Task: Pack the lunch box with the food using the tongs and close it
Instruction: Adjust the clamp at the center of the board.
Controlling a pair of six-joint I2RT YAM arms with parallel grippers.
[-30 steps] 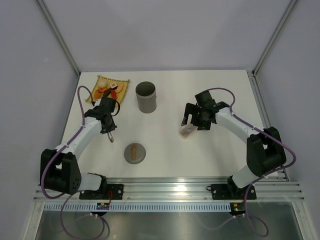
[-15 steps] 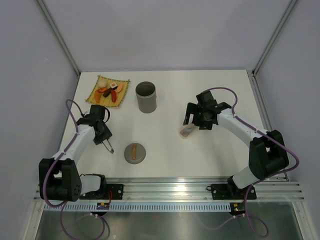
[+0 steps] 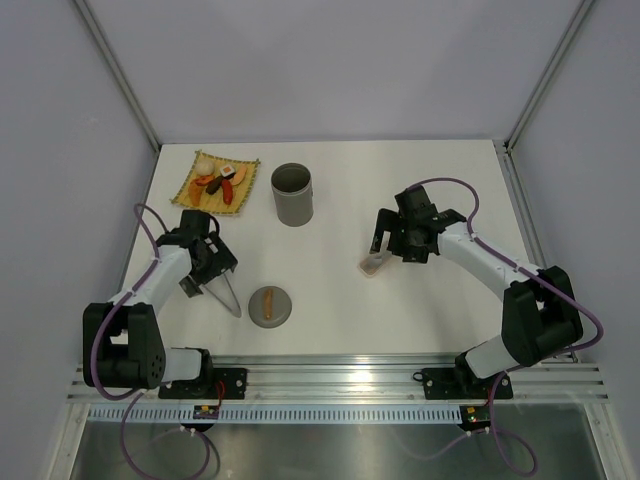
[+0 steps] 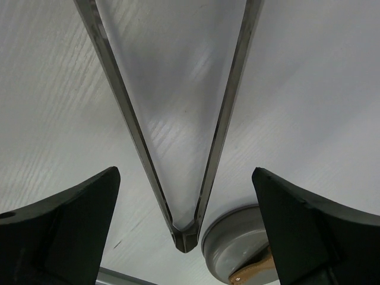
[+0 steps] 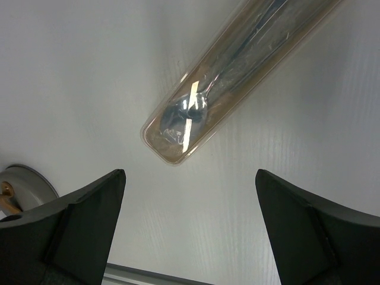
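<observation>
**Tongs lying flat on the white worktop under the wide-open left tool**
The tongs (image 3: 226, 294) are laid in the near-left part of the worktop (image 3: 420, 310). Their long axis is set diagonally, with the joined end pointed at the near edge just beside the lid (image 3: 270, 305) and the open tips pointed toward the far-left corner. The left tool (image 4: 185, 172) is held above them, its jaws spread wide on either side and apart from the metal. The lunch box (image 3: 292, 195) stands upright nearer the far edge, and the food (image 3: 218, 182) is set on a yellow mat (image 3: 193, 167) in the far-left corner. The right tool (image 5: 190, 173) is spread wide above the cutlery case (image 3: 374, 263). Pale grey walls (image 3: 330, 60) enclose the worktop.
</observation>
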